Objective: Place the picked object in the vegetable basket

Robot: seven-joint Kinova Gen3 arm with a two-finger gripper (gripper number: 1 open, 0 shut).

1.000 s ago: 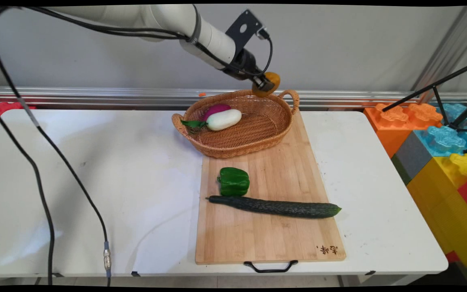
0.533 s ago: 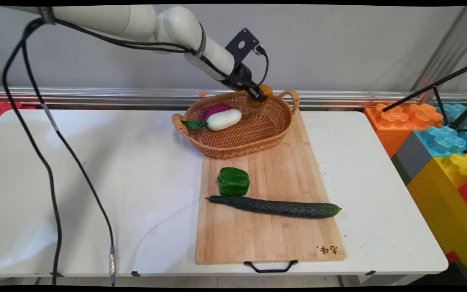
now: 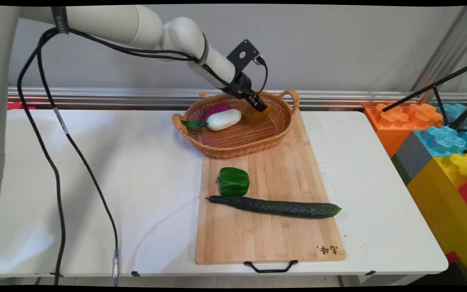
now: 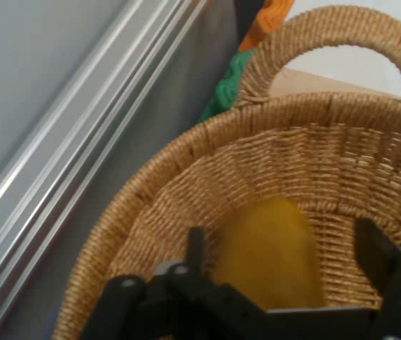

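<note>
**Your hand (image 3: 259,108) was down inside the basket (image 3: 233,144), far-right end, w/ the yellow fruit (image 3: 256,115) between the open fingers.**

You had the fruit straight ahead of the hand, along its own axis: hand view showed it (image 4: 268,251) sitting between the two fingers (image 4: 195,244), which were open wide, w/ basket weave right behind and under it. In main view it sat low against the basket's inner wall, just below the far rim and near the right handle (image 3: 291,97); couldn't tell if it touched the basket floor. White veg (image 3: 224,119) and purple veg (image 3: 216,109) lay touching each other at the basket's left side, well apart from your hand. Pepper (image 3: 233,181) and cucumber (image 3: 276,207) were on the board (image 3: 298,170), on the near side of the basket, cucumber's long axis running left-right across the table (image 3: 116,162).
</note>
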